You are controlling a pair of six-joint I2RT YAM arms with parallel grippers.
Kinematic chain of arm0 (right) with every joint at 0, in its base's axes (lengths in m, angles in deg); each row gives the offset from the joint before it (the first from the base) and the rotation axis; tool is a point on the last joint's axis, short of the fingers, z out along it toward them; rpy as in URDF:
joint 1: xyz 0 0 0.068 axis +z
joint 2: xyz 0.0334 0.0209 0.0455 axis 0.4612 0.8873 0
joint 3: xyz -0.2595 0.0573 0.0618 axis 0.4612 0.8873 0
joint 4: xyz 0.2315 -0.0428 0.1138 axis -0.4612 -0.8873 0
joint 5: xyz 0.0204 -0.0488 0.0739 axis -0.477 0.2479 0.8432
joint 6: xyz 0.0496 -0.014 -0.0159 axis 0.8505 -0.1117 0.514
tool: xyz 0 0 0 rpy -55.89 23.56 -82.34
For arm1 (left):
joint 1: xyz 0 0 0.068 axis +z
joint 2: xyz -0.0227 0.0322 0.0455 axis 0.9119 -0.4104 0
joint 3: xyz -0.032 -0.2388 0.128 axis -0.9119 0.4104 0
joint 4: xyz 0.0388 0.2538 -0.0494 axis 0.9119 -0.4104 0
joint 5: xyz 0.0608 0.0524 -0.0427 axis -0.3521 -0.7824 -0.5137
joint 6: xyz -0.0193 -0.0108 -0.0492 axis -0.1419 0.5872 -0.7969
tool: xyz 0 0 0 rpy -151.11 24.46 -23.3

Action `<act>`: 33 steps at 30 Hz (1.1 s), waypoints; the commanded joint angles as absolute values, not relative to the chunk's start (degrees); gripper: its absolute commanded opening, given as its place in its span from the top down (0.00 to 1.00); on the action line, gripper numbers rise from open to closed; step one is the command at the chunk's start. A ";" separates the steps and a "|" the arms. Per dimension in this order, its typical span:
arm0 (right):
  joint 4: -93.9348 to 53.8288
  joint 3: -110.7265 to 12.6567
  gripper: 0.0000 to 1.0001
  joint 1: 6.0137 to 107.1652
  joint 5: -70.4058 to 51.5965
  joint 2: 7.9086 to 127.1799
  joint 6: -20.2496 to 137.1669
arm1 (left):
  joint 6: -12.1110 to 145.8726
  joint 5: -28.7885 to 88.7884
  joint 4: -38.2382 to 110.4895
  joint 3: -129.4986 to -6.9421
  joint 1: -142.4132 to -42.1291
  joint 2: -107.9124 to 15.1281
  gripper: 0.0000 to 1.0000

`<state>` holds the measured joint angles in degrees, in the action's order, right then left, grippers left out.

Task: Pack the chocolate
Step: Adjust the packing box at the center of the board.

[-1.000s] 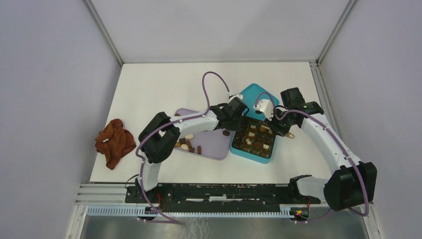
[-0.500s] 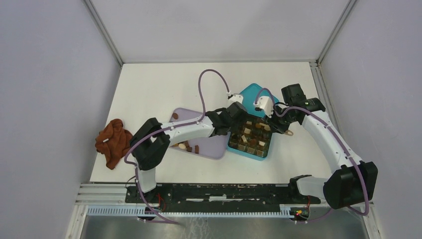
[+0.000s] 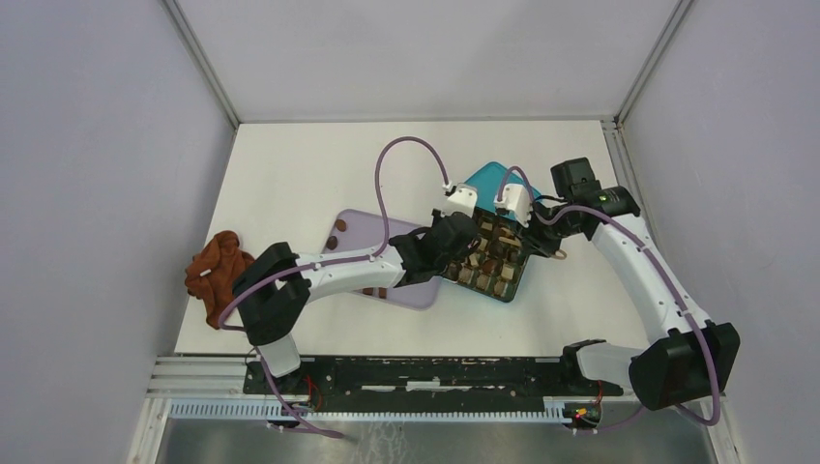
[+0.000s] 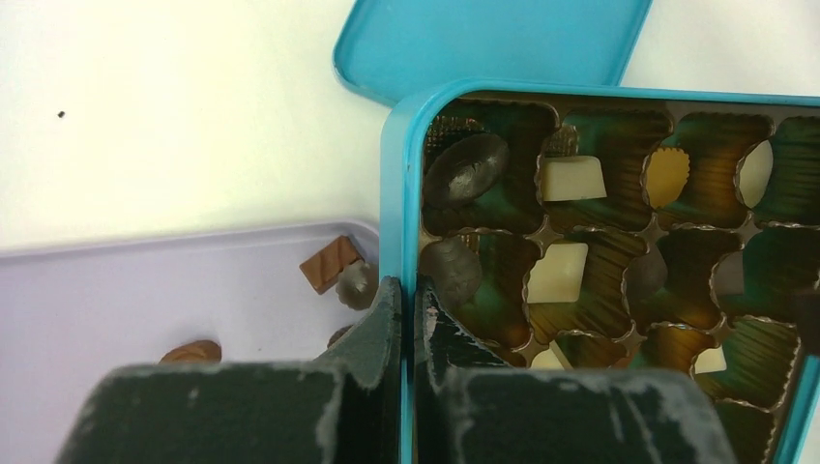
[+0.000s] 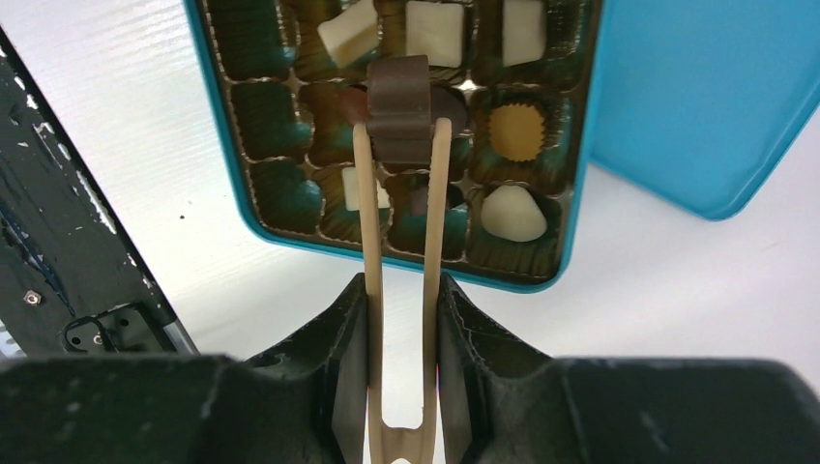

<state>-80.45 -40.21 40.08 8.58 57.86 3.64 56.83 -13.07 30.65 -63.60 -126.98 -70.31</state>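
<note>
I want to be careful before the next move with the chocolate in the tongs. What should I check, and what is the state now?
1. Jaws of the left gripper shut on the teal box wall: ok.
2. Jaws of the right gripper shut on the tongs: ok.
3. The tongs pinch the dark chocolate piece: ok.
4. Room free under that piece: cannot tell, the piece hides it.
5. The lid lies clear of the box opening: ok.

Cannot see part of the lilac tray (image 3: 350,228) from above: hidden under the left arm (image 3: 338,269). Cannot make out chocolate (image 3: 491,259) shapes in the teal box (image 3: 520,278) there, too small. In the left wrist view, cut off at right and bottom edges. In the right wrist view, cut off at top; base of the tongs (image 5: 370,242) lost below.
</note>
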 commanded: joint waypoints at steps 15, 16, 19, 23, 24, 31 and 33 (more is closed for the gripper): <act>-81.38 -35.33 0.81 39.90 9.34 54.54 -2.33 | 46.69 -4.36 35.07 -68.01 -125.42 -74.71 0.98; -81.25 -34.69 0.81 39.90 9.07 54.46 -2.53 | 46.00 -3.41 34.97 -68.07 -125.12 -75.23 0.98; -81.06 -33.04 0.81 39.91 8.70 54.41 -2.92 | 44.18 -0.83 34.38 -68.57 -124.00 -76.71 0.98; -80.70 -31.37 0.81 39.94 8.37 54.88 -3.27 | 42.29 2.70 31.51 -69.40 -122.42 -79.17 0.97; -80.61 -30.88 0.81 39.94 8.25 55.23 -3.39 | 41.91 3.56 30.77 -69.82 -122.18 -79.71 0.96; -80.27 -28.95 0.81 40.01 8.37 56.46 -4.67 | 40.90 4.56 27.72 -71.96 -121.77 -80.30 0.69; -80.45 -28.95 0.81 40.08 8.43 56.77 -4.98 | 40.61 4.24 26.60 -72.60 -121.47 -79.56 0.64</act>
